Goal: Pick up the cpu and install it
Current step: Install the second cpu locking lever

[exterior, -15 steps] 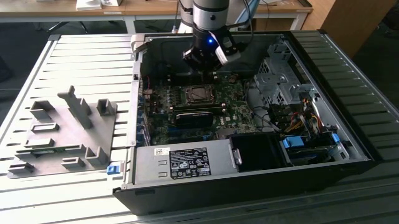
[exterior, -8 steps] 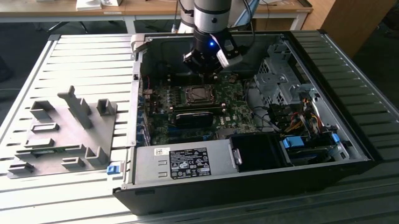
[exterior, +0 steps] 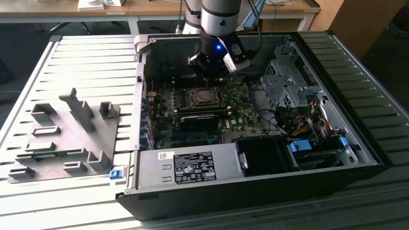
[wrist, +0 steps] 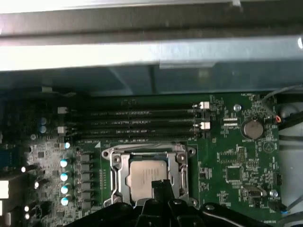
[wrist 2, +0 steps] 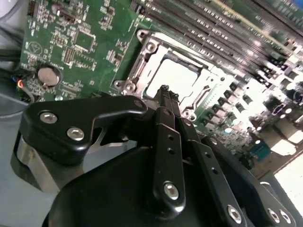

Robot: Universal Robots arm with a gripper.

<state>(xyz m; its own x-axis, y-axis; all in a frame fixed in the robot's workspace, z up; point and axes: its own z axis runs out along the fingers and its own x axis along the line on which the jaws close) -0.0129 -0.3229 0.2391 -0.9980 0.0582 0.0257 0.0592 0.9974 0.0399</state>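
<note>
Claw over the seated cpu, inside the open case.

On the exterior view's left: grey fixture plate (exterior: 61, 139) with upright blocks, lying on the slatted desk (exterior: 83, 57). Further right: open computer case (exterior: 255, 182), green motherboard (exterior: 191, 122) inside, arm reaching down into it. Claw (exterior: 208, 75) hanging just above the socket frame (exterior: 206, 97). In both wrist views: cpu (wrist: 147, 174) lying flat within the metal socket frame (wrist: 149, 177), silvery top facing up, 4 memory slots (wrist: 142, 124) beside it. Claw's 2 dark fingers (wrist 2: 165, 101) pressed together, tips (wrist: 160, 185) poised over the cpu's edge, pinching nothing. Coin cell (wrist: 252, 128) further along the board.
</note>
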